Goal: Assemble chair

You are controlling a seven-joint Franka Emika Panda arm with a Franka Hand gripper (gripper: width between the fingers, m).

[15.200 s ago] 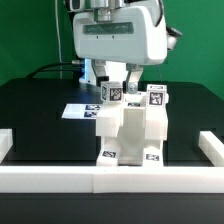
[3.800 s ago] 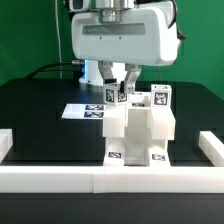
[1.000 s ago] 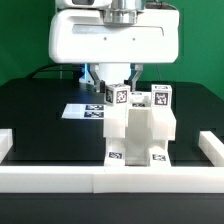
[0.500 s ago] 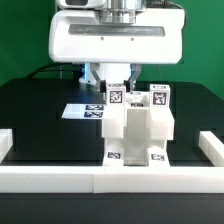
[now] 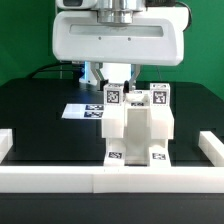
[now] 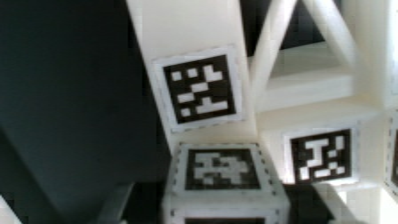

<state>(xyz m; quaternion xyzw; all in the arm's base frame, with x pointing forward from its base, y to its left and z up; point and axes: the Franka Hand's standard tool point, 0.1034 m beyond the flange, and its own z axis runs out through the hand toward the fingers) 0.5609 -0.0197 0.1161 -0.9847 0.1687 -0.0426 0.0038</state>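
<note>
White plastic chair bearing square tags in black-and-white block patterns. It stands on a black bench edged by a white border wall. A white marker board carries similar black tags. The robot's housing is white (pale grey in shadow), against a green backdrop.
</note>
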